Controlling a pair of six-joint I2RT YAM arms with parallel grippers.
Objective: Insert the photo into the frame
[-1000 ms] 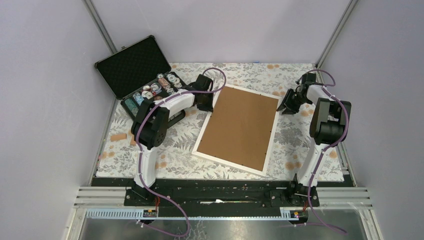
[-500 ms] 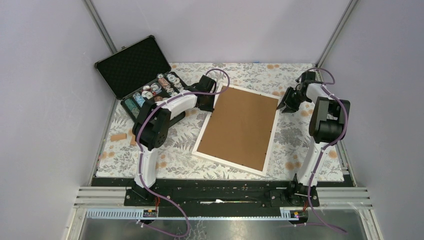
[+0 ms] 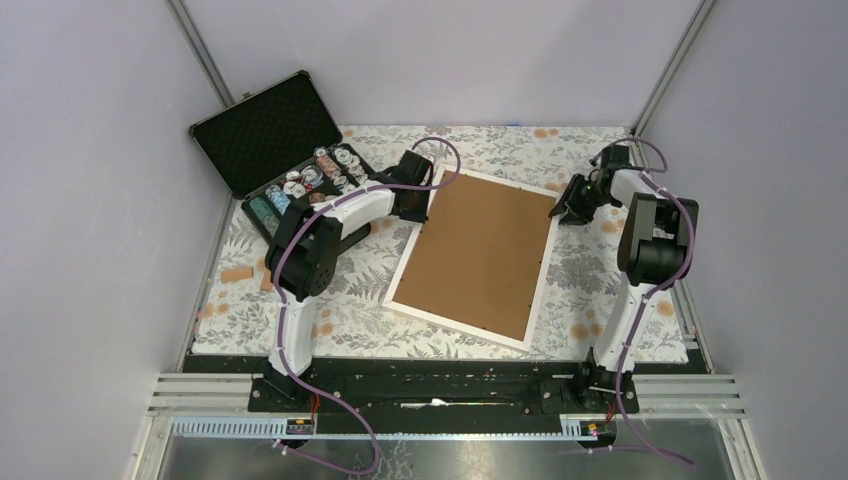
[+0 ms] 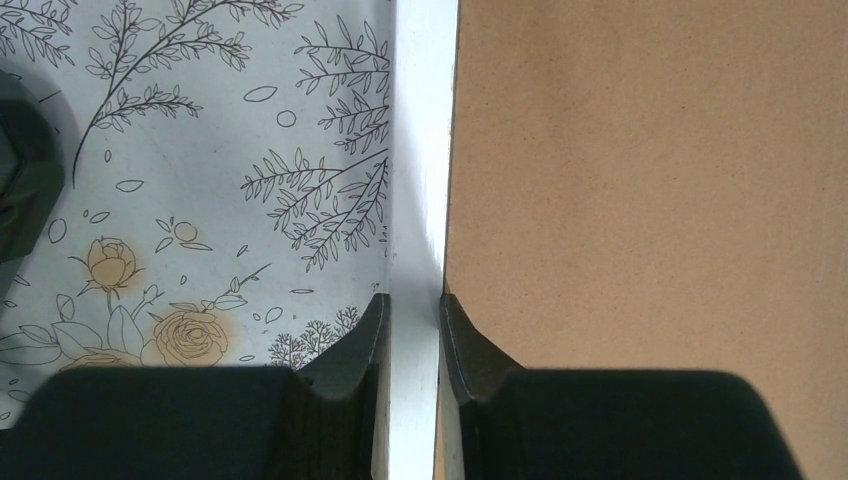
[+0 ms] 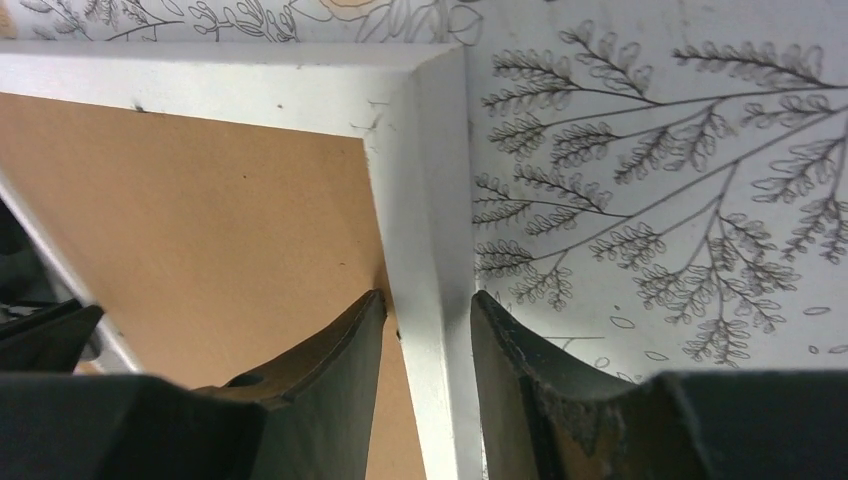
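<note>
From where I stand, the thin white rectangular picture frame (image 3: 455, 323) lies flat in the middle of the floral-patterned table cover (image 3: 330, 300). Its back faces up, and the plain brown backing board (image 3: 485, 255) fills it. Its long axis runs near to far, the far end swung a little to the right.

The left gripper (image 4: 413, 305) sits on the left rail towards the far end, its fingers pinched on it, one outside and one on the board side. The right gripper (image 5: 425, 300) straddles the right rail by the far right corner; whether it squeezes I cannot tell. I'd guess both take the frame to steady or lift it.

The photo is nowhere visible, perhaps under the board.
</note>
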